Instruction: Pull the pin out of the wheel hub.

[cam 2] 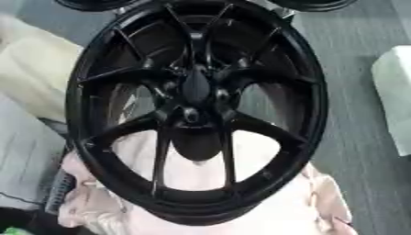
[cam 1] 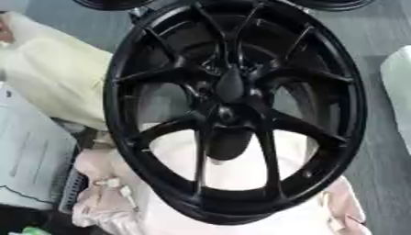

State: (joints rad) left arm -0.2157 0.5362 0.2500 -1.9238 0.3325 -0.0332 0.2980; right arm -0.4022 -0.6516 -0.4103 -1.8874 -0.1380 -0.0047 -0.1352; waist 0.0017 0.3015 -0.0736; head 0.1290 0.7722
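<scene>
A: What filled the view?

B: A black multi-spoke wheel hub [cam 1: 233, 110], tilted and close under the camera, resting on a pale pink cloth [cam 1: 241, 215]. At its centre stood a dark, rounded, elongated piece [cam 2: 196, 87], just above the centre bore; I took it for the pin, though black on black left that uncertain.

A: And the robot's hands?

B: Neither showed in either view, so whether the fingers were released, clenched or grasping anything could not be told.

A: How would the parts handle?

B: By my judgement the hub was heavy, rigid metal, unlikely to shift under a pull. The pin looked small, smooth and probably slippery; the fingers would best pinch its exposed upper end, reaching between the spokes nearest the hub's centre, and draw along its axis.

A: Anything else?

B: A cream-coloured bulky shape [cam 1: 56, 82] lay left of the hub.
</scene>
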